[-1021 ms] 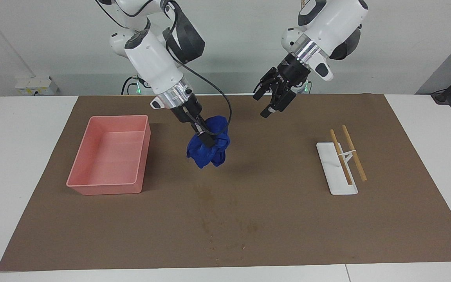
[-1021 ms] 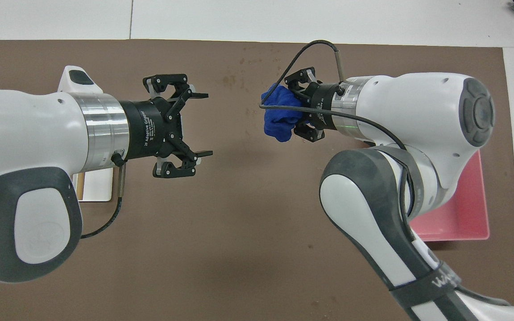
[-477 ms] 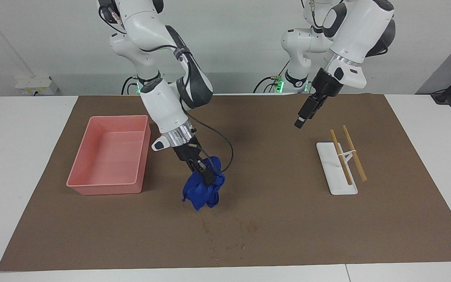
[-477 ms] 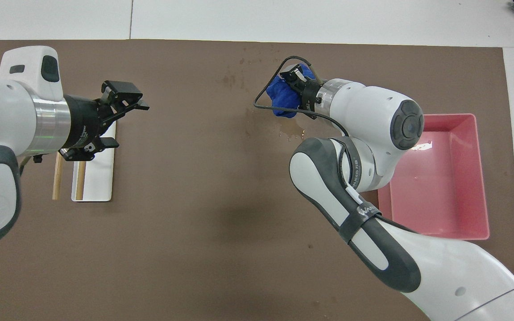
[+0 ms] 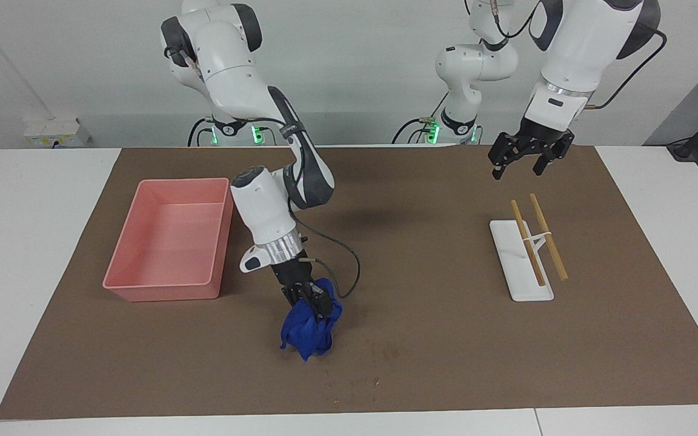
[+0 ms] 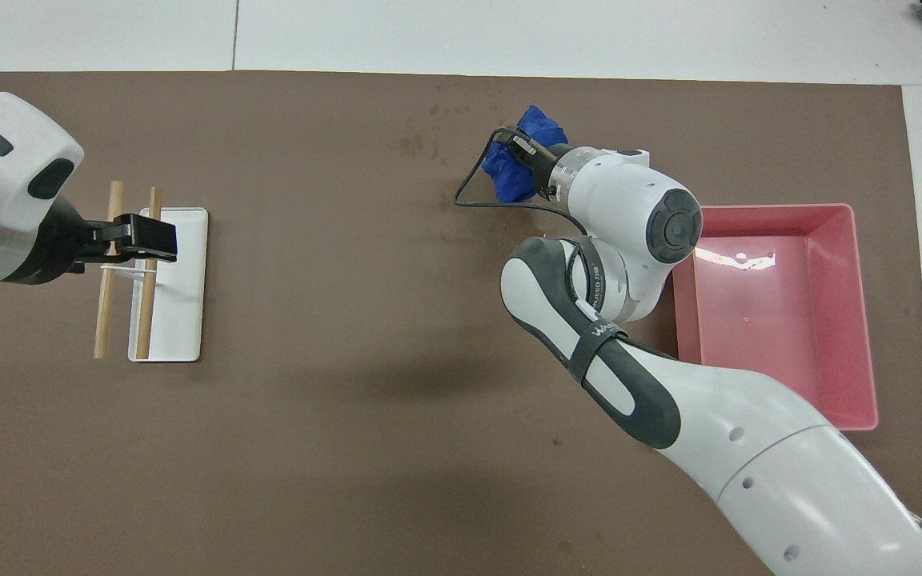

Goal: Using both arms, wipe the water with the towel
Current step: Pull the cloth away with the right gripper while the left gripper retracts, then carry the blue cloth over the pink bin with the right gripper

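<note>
Right pincer [image 5: 308,298] clamps the towel [image 5: 310,330], which hangs bunched, long axis vertical, tip touching the mat [image 5: 422,339]. Left pincer [image 5: 529,158] waits above the chopsticks [image 5: 538,237], fingers spread, empty.

One camera is watching me from high across the table, facing my two bases at the top of its picture and taking in the whole brown mat [image 5: 422,254] from a fair way off. The other is hanging above my own end, looking forward and steeply down, so my arms are coming in from the left and the lower right and filling much of its picture, closer in. The two are standing half a turn apart. Both are sharing the mat, the pink tray [image 5: 170,289] [image 6: 845,316], the white rest [image 5: 518,284] [image 6: 185,320] and the blue towel [image 5: 308,330] [image 6: 509,164].
</note>
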Robot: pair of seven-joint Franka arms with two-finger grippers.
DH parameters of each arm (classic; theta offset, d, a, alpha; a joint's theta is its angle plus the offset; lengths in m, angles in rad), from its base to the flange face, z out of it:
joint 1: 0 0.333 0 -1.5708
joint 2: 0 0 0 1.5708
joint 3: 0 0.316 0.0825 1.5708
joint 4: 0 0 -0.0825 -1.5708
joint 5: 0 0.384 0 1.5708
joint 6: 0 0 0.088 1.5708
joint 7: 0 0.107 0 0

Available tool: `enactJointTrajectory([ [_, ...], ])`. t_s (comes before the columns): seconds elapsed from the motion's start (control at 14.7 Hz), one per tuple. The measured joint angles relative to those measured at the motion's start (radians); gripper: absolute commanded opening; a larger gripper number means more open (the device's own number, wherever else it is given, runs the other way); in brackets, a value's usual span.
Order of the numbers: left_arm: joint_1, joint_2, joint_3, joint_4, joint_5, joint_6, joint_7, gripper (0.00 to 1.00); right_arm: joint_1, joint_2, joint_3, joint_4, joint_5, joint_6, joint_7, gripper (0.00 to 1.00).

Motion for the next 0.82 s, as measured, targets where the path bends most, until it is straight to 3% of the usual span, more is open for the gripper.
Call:
enactJointTrajectory([
  [0.41,0.008,0.032,0.025,0.077,0.031,-0.121,0.133,1.00,0.034,0.015,0.001,-0.080,0.000,0.001,-0.030,0.00],
  [0.82,-0.017,0.034,0.084,0.081,0.031,-0.178,0.207,1.00,0.036,-0.039,0.001,-0.168,0.001,0.006,-0.030,0.00],
])
